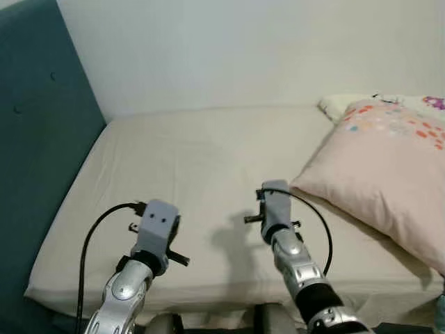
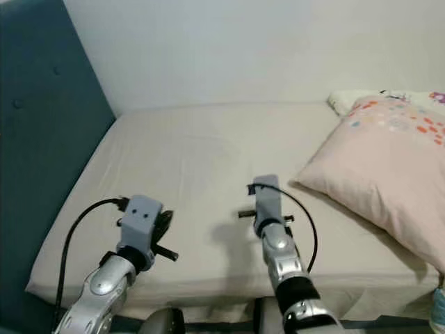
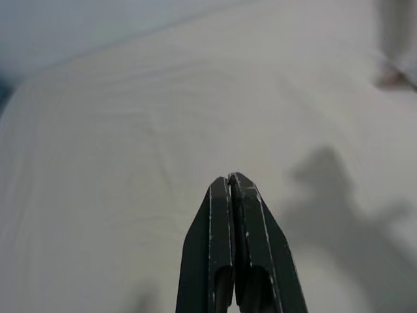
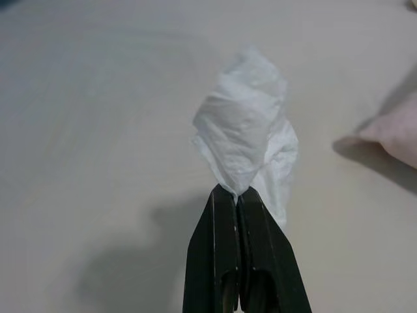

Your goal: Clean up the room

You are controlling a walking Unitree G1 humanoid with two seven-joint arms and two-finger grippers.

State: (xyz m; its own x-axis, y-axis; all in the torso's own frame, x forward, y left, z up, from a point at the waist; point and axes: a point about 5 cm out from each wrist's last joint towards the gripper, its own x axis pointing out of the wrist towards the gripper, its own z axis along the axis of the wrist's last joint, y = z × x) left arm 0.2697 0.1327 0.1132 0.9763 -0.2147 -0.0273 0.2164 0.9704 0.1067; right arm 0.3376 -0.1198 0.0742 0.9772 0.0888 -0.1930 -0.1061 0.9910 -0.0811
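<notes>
There is one bed (image 1: 201, 153) and one teal headboard (image 1: 35, 153). Two pillows lie on it: one pink pillow (image 1: 382, 174) and one white pillow (image 1: 341, 104). One crumpled white tissue (image 4: 251, 130) and two grippers, left gripper (image 3: 232, 189) and right gripper (image 4: 236, 199).

The bed (image 1: 195, 160) has smooth, matt cloth. The pillow (image 1: 389, 167) is soft cloth. The tissue (image 4: 251, 140) is thin crinkly paper. The arms (image 1: 299, 268) are shiny metal.

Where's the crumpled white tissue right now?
Pinched in the right end effector, the tissue hangs above the beige bed sheet, left of the pink pillow.
</notes>
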